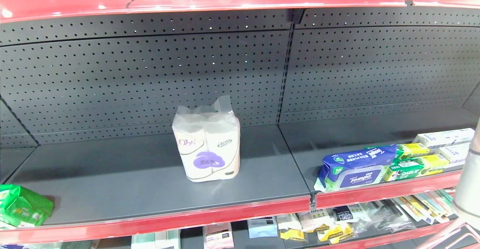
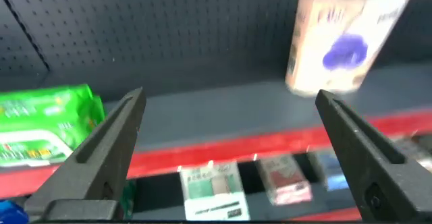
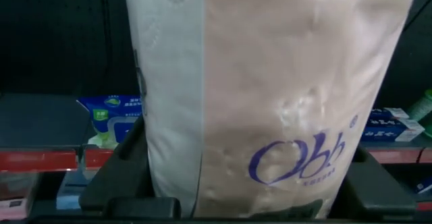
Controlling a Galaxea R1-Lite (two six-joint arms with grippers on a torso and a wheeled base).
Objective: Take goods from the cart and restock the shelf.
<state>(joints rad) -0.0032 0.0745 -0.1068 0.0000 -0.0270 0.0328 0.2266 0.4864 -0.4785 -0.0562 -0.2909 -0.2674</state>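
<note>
Right claw (image 3: 250, 183) holds a roll pack (image 3: 270, 82), with a dark finger on either lower side. The pack is upright, in front of the shelf (image 1: 112, 181), with blue wipes (image 3: 111, 116) behind it.

Left claw (image 2: 229, 99) is spread wide and carries nothing. It hangs before the shelf's red lip, between a green packet (image 2: 47, 123) and the twin pack (image 1: 206, 144) standing mid-shelf.

Handling, as a judgement: light and soft. The rolls should squash under a hard pinch, and the film wrap looks slick (a firm but modest squeeze is probably best). Take hold across the roll bodies, low to middle, not by the loose crimped film on top. It looks stable on its flat base, so setting it beside the twin should go easily.
</note>
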